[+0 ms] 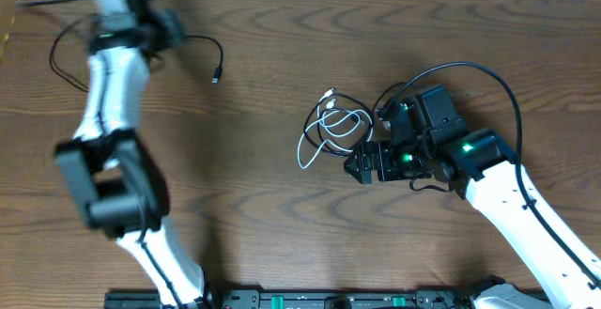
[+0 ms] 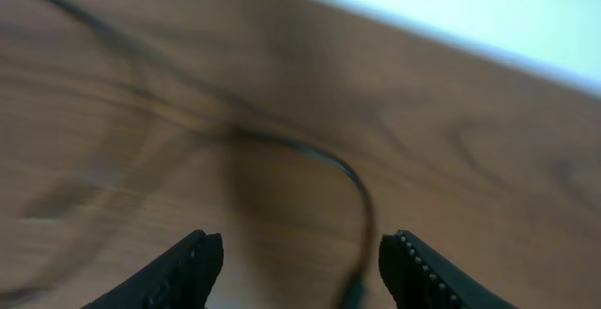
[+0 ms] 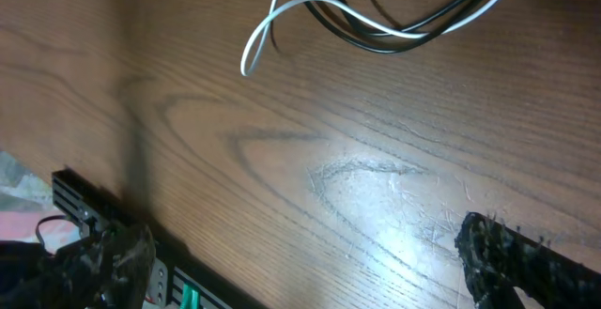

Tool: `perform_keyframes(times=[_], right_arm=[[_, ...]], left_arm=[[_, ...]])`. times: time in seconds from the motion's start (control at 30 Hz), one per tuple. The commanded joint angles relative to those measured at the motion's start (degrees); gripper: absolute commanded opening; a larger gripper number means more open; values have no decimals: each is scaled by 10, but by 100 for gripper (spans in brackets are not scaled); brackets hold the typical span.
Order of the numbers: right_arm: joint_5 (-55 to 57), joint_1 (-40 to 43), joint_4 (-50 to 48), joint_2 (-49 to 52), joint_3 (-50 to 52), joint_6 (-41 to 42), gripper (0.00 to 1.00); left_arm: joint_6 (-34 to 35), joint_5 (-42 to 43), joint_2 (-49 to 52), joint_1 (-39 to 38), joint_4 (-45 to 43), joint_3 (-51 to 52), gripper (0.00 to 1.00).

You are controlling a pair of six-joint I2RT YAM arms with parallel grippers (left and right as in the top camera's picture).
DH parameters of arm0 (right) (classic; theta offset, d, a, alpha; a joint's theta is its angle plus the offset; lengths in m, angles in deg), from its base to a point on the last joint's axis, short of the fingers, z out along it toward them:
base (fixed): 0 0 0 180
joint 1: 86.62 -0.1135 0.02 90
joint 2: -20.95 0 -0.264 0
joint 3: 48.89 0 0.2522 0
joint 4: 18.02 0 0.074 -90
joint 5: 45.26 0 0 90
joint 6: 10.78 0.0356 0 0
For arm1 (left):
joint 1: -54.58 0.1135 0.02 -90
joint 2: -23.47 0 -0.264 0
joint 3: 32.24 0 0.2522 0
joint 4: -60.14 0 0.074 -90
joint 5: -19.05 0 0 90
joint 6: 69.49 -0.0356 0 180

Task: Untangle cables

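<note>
One black cable (image 1: 202, 51) lies at the far left, its plug (image 1: 217, 77) pointing toward the front edge and its loop (image 1: 58, 60) left of the arm. My left gripper (image 1: 120, 13) hovers over it, blurred by motion. In the left wrist view this cable (image 2: 319, 154) runs down between the fingers (image 2: 192, 267), close to the right one; the jaws stand apart and do not pinch it. A white cable (image 1: 315, 135) and a second black cable (image 1: 349, 131) lie tangled mid-table. My right gripper (image 1: 362, 166) sits just right of the tangle, open and empty, with the tangle (image 3: 394, 27) beyond its fingertips (image 3: 512, 257).
A thick black arm wire (image 1: 470, 69) arcs over the right arm. A black rail with green clips (image 1: 329, 300) runs along the table's front edge and shows in the right wrist view (image 3: 84, 201). The white wall (image 2: 451, 8) borders the table's far side.
</note>
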Motion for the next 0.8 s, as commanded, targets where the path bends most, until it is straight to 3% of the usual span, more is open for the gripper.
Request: perform_keyframes(times=[0.0, 0.23, 0.53, 0.7, 0.77], right_arm=[[0, -3, 5, -1, 0, -9, 99], [0, -3, 11, -1, 0, -12, 99], [0, -3, 11, -1, 0, -12, 99], [0, -3, 6, -1, 0, -11, 99], [0, -3, 7, -1, 0, -11, 99]], left_arm=[[-15, -8, 41, -38, -16, 7, 61], [-28, -35, 92, -77, -71, 7, 61], [-62, -108, 139, -80, -65, 7, 57], [-64, -108, 141, -80, -61, 7, 35], [-64, -108, 141, -80, -60, 7, 15]])
